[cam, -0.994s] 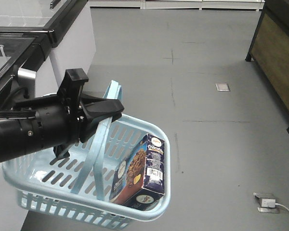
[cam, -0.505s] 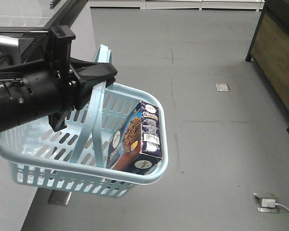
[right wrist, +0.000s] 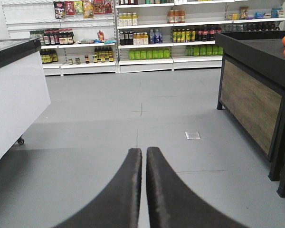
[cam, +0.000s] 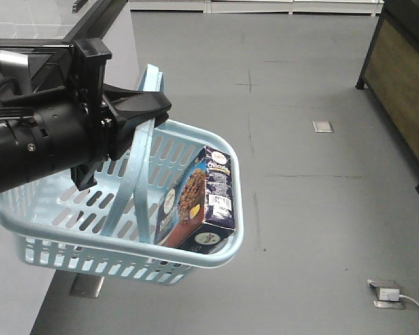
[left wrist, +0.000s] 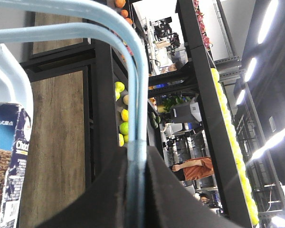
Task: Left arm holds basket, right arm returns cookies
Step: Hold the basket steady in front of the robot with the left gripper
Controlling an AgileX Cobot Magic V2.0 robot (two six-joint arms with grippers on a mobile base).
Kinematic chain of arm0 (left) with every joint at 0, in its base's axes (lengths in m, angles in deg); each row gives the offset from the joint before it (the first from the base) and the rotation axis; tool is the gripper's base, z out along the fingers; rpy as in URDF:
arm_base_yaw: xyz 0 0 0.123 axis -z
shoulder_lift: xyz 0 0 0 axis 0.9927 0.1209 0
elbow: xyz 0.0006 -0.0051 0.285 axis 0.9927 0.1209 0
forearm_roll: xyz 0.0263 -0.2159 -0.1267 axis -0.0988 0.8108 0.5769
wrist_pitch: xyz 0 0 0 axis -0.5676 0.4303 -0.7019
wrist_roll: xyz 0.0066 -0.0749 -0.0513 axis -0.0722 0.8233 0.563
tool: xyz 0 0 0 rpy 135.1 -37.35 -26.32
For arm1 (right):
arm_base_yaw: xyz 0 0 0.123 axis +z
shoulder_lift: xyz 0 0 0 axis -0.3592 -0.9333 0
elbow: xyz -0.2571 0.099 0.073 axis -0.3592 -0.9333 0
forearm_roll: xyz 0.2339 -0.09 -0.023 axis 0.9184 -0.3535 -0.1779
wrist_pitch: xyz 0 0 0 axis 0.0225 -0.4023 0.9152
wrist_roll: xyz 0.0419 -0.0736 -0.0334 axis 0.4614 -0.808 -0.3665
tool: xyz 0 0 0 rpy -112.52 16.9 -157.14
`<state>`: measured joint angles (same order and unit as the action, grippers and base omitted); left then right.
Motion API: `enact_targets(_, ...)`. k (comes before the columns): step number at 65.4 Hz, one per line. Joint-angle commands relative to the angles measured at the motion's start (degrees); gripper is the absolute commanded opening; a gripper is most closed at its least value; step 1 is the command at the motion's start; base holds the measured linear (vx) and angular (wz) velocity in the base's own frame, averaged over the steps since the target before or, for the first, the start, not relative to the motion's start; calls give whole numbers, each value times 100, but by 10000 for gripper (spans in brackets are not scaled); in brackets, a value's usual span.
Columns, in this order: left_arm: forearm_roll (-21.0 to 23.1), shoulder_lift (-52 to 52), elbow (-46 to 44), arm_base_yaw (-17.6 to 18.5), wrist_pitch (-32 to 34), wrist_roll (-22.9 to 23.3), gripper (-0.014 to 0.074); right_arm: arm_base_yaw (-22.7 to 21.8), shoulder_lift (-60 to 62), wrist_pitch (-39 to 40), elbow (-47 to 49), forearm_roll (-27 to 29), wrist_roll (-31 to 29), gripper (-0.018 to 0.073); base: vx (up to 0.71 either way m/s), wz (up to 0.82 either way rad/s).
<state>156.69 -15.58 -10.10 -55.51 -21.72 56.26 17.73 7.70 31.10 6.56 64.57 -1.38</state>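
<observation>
The left hand (cam: 152, 110) is clamped on the handle (left wrist: 135, 118) of the one basket (cam: 236, 209), holding it in the air over the floor (cam: 300, 139); that half is done. The single box of cookies (cam: 199, 202) leans inside at one end, not yet taken out. The right hand (right wrist: 144, 152) is closed on nothing and well away, so the whole return is left.

The basket (cam: 70, 262) hangs clear above the floor (cam: 307, 230), its handle (cam: 135, 195) held at the top between the fingers (cam: 143, 105) of the left gripper (cam: 159, 113), which enters from the left. The cookies (cam: 195, 202) stand tilted inside the basket at its right end, right of the handle, against the right wall. A socket plate (cam: 322, 126) lies on the floor behind and right of the basket.
</observation>
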Motion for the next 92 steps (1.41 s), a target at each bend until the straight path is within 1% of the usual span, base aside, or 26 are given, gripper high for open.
enact_targets(1, 470, -170, -257, 45, -191, -49, -5, -3, 73, 432, -101, -56, -21, -3, 0, 0)
enact_targets(42, 470, -176, -257, 45, 26, 22, -5, -3, 73, 432, -101, -56, -21, -3, 0, 0)
enact_targets(46, 470, -205, -257, 45, 104, 35, -5, -3, 73, 432, -101, -56, -21, -3, 0, 0)
enact_targets(51, 470, -272, -257, 45, 237, 173, -5, -3, 73, 432, -101, -56, -21, -3, 0, 0)
enact_targets(65, 470, -527, -257, 45, 598, 173, -5, -3, 73, 432, -101, -56, -21, -3, 0, 0)
enact_targets(92, 470, -609, -257, 45, 704, 160, -5, -3, 73, 432, -101, -56, -21, -3, 0, 0)
